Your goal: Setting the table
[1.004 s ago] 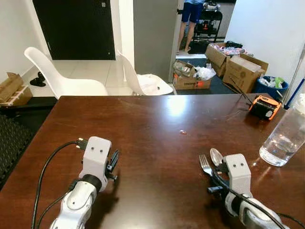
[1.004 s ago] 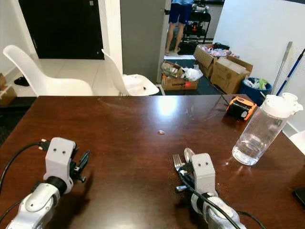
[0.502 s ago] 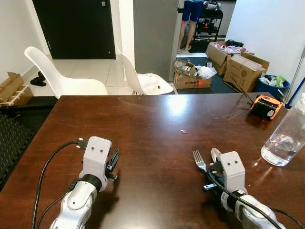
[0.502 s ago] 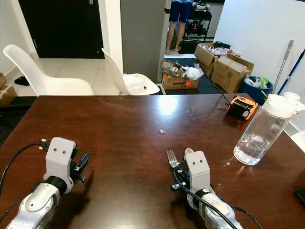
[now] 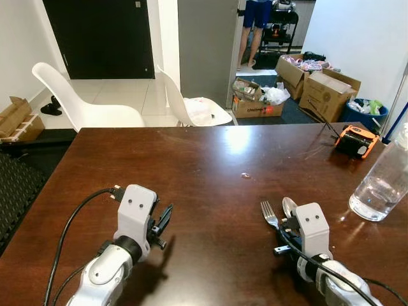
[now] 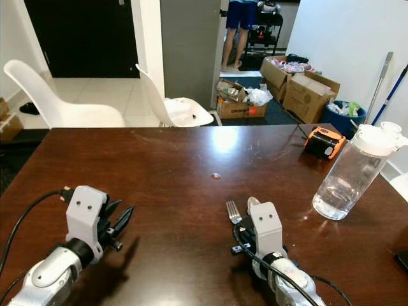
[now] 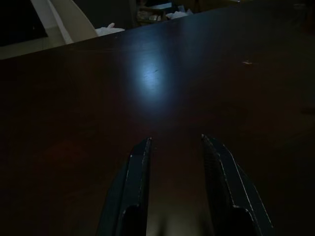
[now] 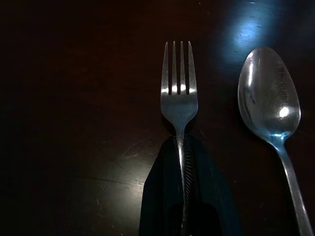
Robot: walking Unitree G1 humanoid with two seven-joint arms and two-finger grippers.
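The right gripper (image 8: 181, 147) rests low on the dark wooden desk (image 5: 210, 166), its fingers (image 8: 162, 196) clenched on the handle of a fork (image 8: 178, 93). The fork lies flat with its tines pointing away from the robot, well to the left of a clear water bottle (image 6: 350, 172) at the desk's right edge. A spoon (image 8: 269, 105) lies just beside the fork, on the bottle's side, apart from it. Farther from the bottle, the left gripper (image 7: 174, 162) sits just above bare desk, its fingers (image 7: 138, 187) spread apart and holding nothing. No readable writing shows anywhere.
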